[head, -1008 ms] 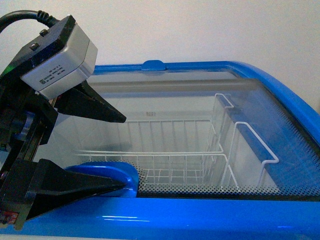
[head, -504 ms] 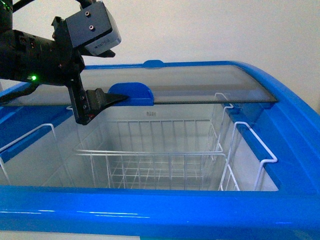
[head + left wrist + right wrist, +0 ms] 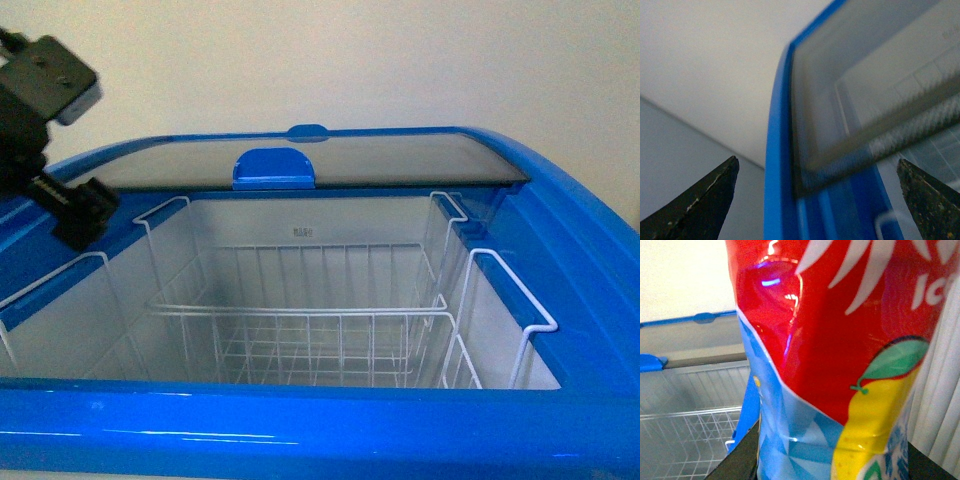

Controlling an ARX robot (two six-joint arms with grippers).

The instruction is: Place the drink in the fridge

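Left pincer (image 3: 817,161) high at the left, jaws spread wide; right pincer (image 3: 832,462) clamps the drink (image 3: 840,340)

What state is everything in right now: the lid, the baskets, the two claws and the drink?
Glass lid: slid to the far side, leaving the fridge open.
Wire baskets: empty.
Left gripper: open, holding nothing.
Right gripper: shut on the drink.
Drink: held, not yet in the fridge.
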